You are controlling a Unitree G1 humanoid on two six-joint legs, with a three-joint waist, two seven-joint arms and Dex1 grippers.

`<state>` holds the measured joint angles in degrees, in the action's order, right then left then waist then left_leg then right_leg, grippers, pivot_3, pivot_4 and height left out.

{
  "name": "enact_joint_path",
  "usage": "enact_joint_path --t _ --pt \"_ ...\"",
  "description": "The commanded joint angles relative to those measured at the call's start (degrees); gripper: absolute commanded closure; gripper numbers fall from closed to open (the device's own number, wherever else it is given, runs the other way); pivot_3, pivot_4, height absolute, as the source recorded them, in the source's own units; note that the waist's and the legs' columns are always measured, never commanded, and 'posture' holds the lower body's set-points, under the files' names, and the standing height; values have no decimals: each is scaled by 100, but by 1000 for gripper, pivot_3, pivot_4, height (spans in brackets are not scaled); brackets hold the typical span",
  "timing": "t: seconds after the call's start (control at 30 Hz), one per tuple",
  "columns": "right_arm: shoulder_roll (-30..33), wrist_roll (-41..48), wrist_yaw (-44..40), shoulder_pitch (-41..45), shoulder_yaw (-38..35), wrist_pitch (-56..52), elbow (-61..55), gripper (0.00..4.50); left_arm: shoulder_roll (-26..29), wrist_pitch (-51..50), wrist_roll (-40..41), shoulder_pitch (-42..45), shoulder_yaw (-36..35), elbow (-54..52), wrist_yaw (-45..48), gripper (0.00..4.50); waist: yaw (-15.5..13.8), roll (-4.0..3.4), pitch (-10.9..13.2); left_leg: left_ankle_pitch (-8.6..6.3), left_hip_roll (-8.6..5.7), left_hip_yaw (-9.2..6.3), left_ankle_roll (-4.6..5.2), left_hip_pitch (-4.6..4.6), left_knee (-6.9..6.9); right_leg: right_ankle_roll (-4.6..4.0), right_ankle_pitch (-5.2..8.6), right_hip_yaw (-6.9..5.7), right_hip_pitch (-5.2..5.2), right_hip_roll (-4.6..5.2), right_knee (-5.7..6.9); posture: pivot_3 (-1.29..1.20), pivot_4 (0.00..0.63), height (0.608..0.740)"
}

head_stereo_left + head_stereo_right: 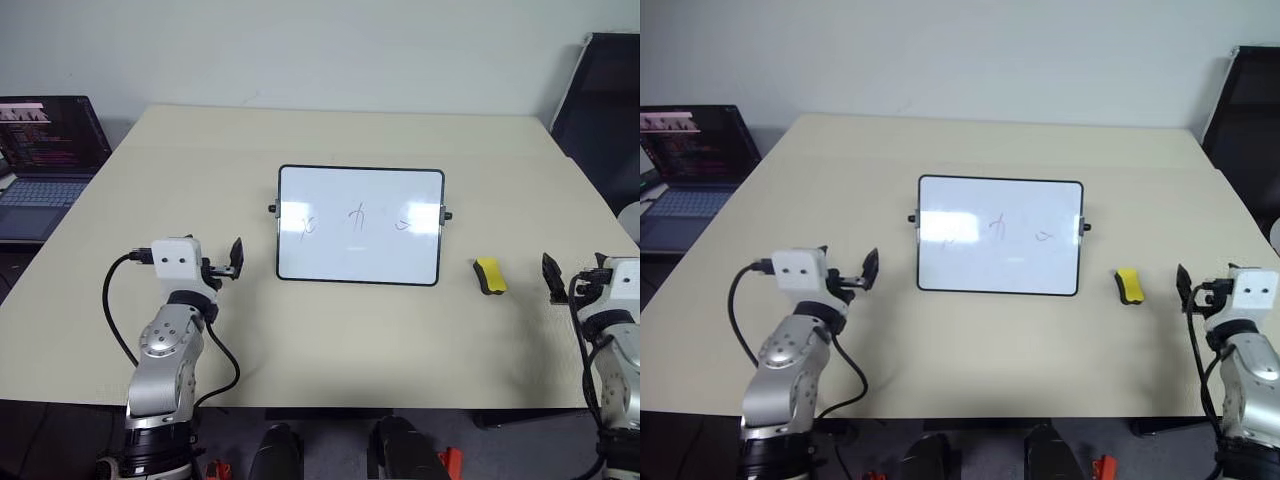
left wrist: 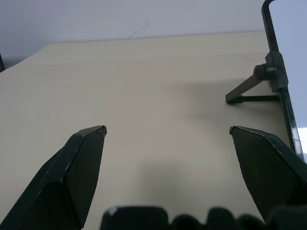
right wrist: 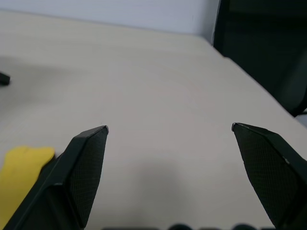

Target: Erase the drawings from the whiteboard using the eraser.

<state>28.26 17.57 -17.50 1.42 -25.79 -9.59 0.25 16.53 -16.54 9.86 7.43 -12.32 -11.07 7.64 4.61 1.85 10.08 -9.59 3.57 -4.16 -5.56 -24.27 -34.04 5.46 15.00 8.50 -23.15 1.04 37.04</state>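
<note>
Right gripper (image 1: 556, 277), jaws apart and empty, is the nearer arm: eraser (image 1: 490, 276) lies just beside it at nine o'clock, long axis twelve-to-six, three o'clock of whiteboard (image 1: 360, 226).

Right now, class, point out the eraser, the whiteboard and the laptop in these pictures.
eraser (image 1: 490, 276), left eye view, middle of its yellow top.
whiteboard (image 1: 360, 256), left eye view, bare white face below the scribbles.
laptop (image 1: 50, 130), left eye view, middle of its lit screen.
</note>
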Motion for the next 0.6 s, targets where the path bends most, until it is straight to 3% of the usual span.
enact_joint_path --t 0.03,0.23,0.43,0.6 --pt "172 92 44 6 -133 -381 -295 28 66 121 -123 123 77 16 45 0 1 0 0 0 0 1 0 0 -1 0 0 1 0 0 -1 0 150 740" --pt "190 166 113 -223 -133 -902 -1119 28 227 181 21 291 137 137 520 0 6 0 0 0 0 3 0 4 -5 0 -3 5 -2 0 4 0 150 740" --pt "2 488 248 -221 -132 -1352 -1999 28 839 506 626 892 32 291 1839 0 3 0 0 0 0 4 0 1 -5 0 -3 4 -3 0 1 0 150 740" --pt "171 1008 235 -161 -61 -2319 -2726 28 1486 -52 1499 1613 539 -100 3520 0 4 -1 1 0 1 4 0 -9 -3 0 -3 2 -9 0 0 0 150 740"
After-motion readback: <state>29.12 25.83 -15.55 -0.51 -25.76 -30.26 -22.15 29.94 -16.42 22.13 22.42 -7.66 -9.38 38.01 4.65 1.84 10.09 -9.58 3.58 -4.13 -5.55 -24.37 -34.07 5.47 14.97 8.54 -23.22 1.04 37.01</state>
